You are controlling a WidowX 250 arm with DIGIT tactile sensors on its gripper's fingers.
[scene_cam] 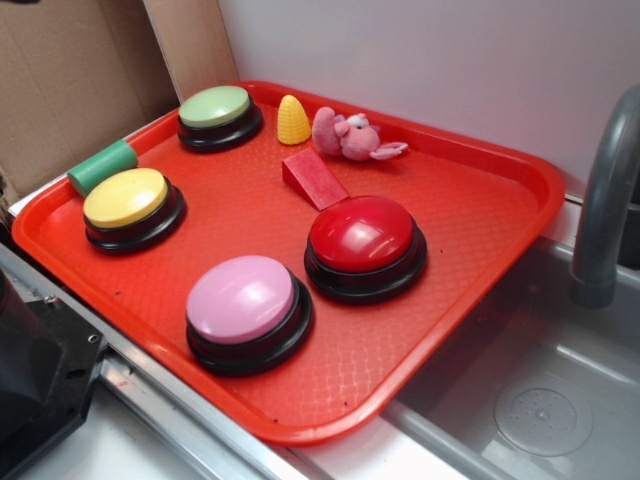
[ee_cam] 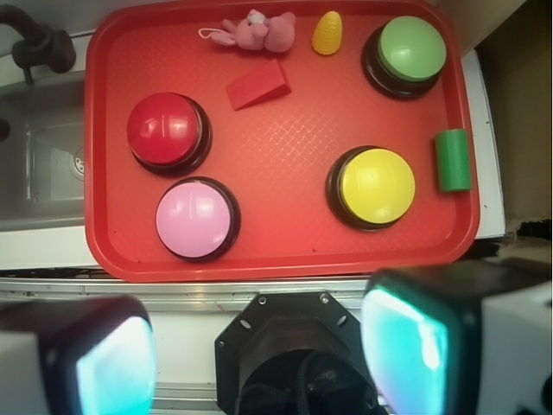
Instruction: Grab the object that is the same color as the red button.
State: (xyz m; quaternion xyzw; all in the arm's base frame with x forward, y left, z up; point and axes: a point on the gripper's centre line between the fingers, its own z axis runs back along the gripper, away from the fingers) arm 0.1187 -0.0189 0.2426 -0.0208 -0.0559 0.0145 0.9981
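Gripper fingers are seen only in the wrist view, as two blurred pads at the lower corners of the frame, spread wide apart with nothing held between them; the gripper is placed high above the near edge of the red tray, well apart from everything on it. One tray is counted, resting beside a metal sink with one grey faucet.

Four domed buttons on black bases are counted on the tray: one red button, one pink button, one yellow button and one green button. One red wedge block is found lying flat on the tray floor, between the red button and the far rim, just beside the red button in the exterior view and not touched by anything. One yellow cone and one pink plush toy are set near the far rim, behind the wedge. One green cylinder is laid at the tray's edge next to the yellow button.
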